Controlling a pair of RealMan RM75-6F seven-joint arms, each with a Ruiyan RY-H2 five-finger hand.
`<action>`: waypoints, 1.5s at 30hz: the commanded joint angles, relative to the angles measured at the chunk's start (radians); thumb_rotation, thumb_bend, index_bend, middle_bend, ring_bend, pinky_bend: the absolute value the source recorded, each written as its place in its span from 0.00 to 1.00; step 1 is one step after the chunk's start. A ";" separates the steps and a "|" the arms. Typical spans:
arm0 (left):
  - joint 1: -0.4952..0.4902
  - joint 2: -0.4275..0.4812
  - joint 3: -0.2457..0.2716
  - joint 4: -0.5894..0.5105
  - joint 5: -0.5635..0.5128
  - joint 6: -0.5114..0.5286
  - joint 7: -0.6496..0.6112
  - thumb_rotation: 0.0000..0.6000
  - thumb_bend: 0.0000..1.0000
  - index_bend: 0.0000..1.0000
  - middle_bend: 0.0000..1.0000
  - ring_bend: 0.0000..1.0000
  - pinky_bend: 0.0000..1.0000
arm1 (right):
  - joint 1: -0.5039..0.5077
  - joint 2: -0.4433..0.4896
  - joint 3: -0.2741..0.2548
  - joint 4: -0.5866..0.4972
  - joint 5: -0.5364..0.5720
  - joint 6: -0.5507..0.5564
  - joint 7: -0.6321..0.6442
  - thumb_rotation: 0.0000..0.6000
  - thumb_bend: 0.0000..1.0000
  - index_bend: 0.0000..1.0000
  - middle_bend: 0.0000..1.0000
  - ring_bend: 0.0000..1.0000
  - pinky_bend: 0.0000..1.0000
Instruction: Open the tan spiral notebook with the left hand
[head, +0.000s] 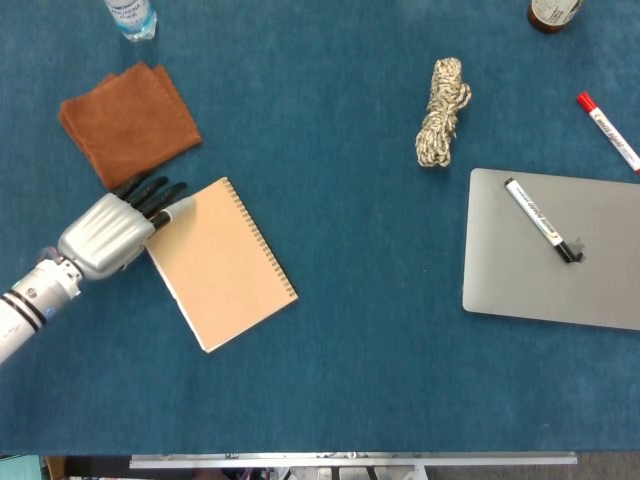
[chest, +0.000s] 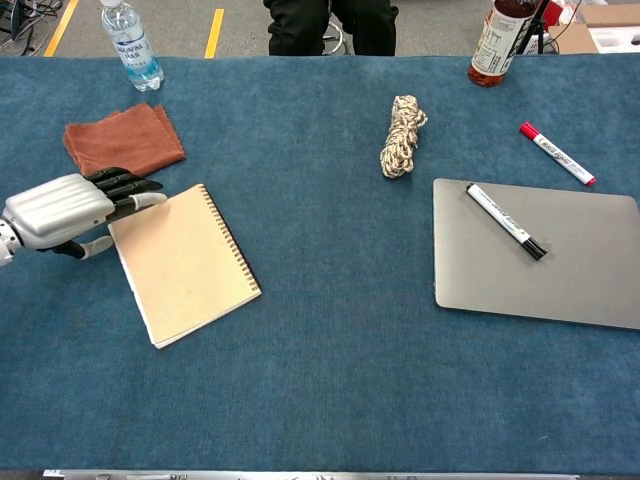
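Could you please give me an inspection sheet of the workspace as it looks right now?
Surface: table covered in blue cloth, flat.
Job's things: tan spiral notebook lies closed, spiral on its right edge, set at an angle.
Clutter: brown cloth behind the notebook; rope bundle; grey laptop, closed, with a black marker on it; red marker; water bottle; brown bottle.
Hands: left hand at the notebook's left edge, fingertips at its far corner, holding nothing; right hand not in view.
Cables: nothing seen.
Surroundings: floor with yellow lines beyond the table and a seated person in dark trousers.
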 joint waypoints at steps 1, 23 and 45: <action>-0.020 -0.005 -0.011 -0.021 -0.003 -0.009 0.015 1.00 0.12 0.00 0.00 0.00 0.05 | -0.008 0.001 -0.001 0.005 0.001 0.010 0.007 1.00 0.12 0.32 0.32 0.24 0.29; -0.033 0.264 -0.044 -0.473 -0.010 0.080 0.095 1.00 0.13 0.11 0.01 0.00 0.05 | 0.009 -0.030 0.006 0.024 -0.006 -0.016 0.017 1.00 0.12 0.32 0.32 0.24 0.29; -0.198 0.262 -0.078 -0.883 -0.134 -0.253 0.091 0.73 0.12 0.29 0.04 0.00 0.01 | -0.007 -0.032 0.003 0.042 0.008 -0.005 0.027 1.00 0.13 0.32 0.32 0.24 0.29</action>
